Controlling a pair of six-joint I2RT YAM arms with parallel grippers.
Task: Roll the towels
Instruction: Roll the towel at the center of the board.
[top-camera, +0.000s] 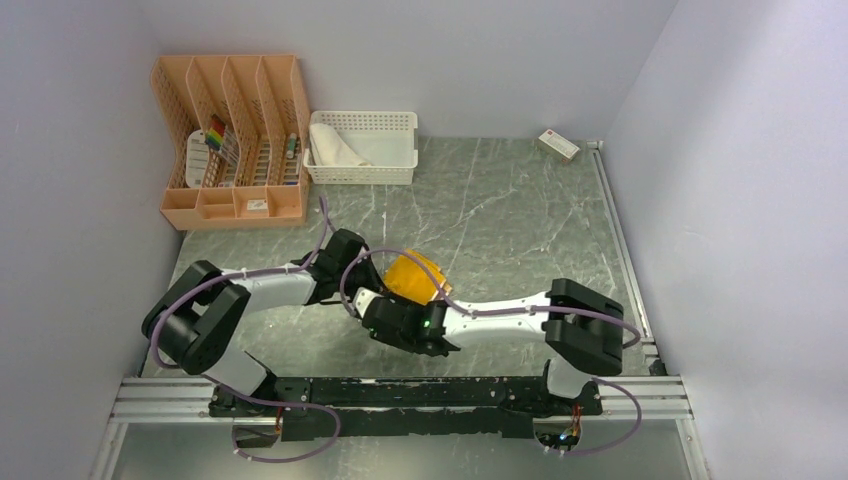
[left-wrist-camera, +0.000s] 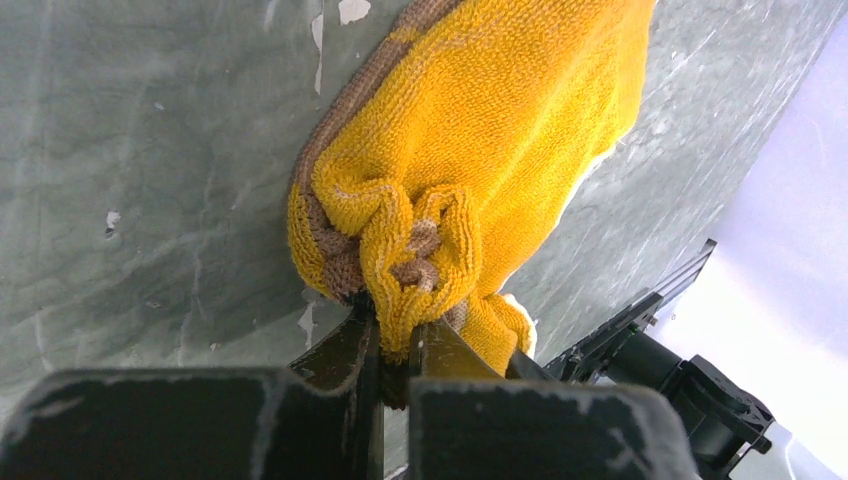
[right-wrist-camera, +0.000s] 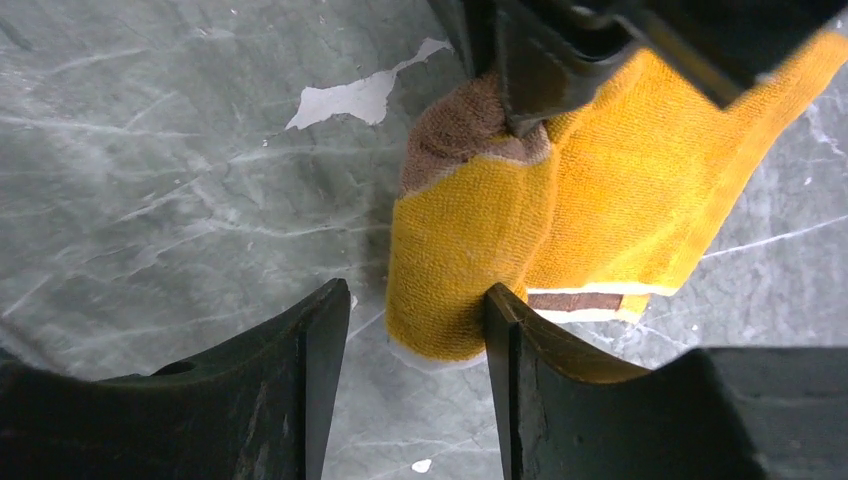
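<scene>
Left fingers (left-wrist-camera: 350, 350), nearest the left wrist camera, are seen closed tight on a bunched, twisted end of the yellow towel (left-wrist-camera: 480, 150). Right fingers (right-wrist-camera: 320, 340) are held part open with nothing gripped. The towel's rolled end lies between them, just beside one finger and clear of the other. Bare desk (top-camera: 500, 220) is left behind and to the right of the towel, up to the walls (top-camera: 720, 150). The yellow towel is loosely rolled mustard terry with brown patches, lying mid-desk between both wrists. The white towel (top-camera: 335, 148) is lying in the basket (top-camera: 395, 122) at the back, beside an orange organiser (top-camera: 230, 140).
</scene>
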